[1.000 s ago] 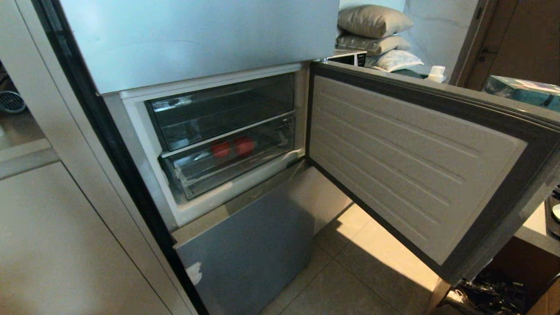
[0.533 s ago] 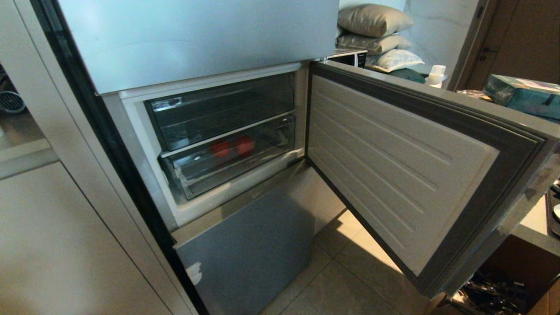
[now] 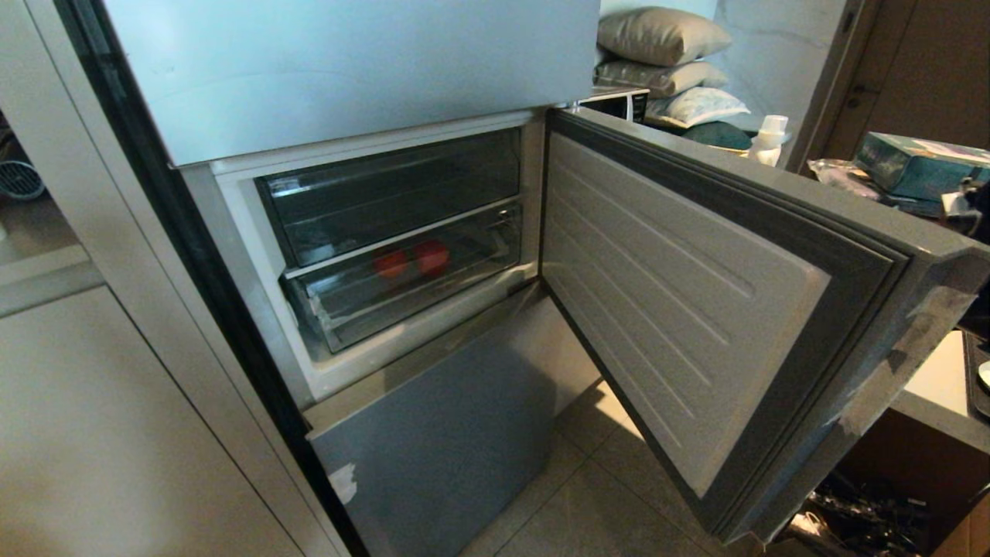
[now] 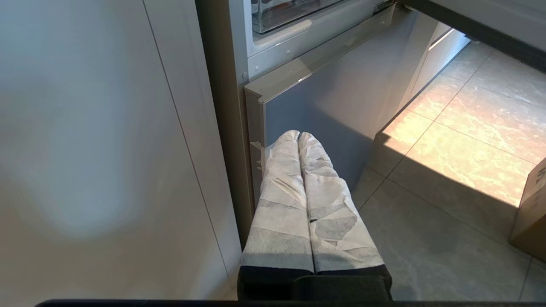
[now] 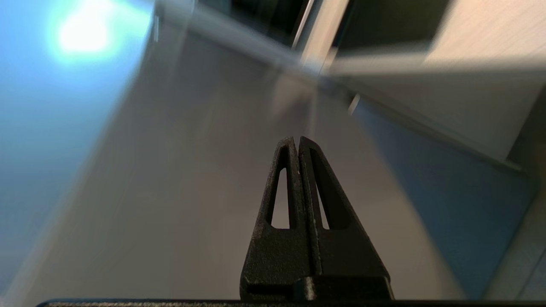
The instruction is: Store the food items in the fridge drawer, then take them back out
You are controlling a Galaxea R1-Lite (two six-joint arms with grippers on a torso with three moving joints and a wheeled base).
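Two round red food items lie side by side in the fridge drawer, the lower clear one. The drawer is pushed in. The compartment door stands part-way open on its right. My right gripper is shut and empty, pointing along a blurred grey panel in the right wrist view. My left gripper, wrapped in white tape, hangs shut and empty low beside the bottom fridge door.
An empty clear drawer sits above the one with the fruit. White cabinet panels flank the fridge on the left. Tiled floor lies below the door. A counter with clutter stands at the right, and pillows behind.
The compartment door has swung towards the fridge, its free edge moving left in the head view. Fruits, drawer and left arm have not moved.
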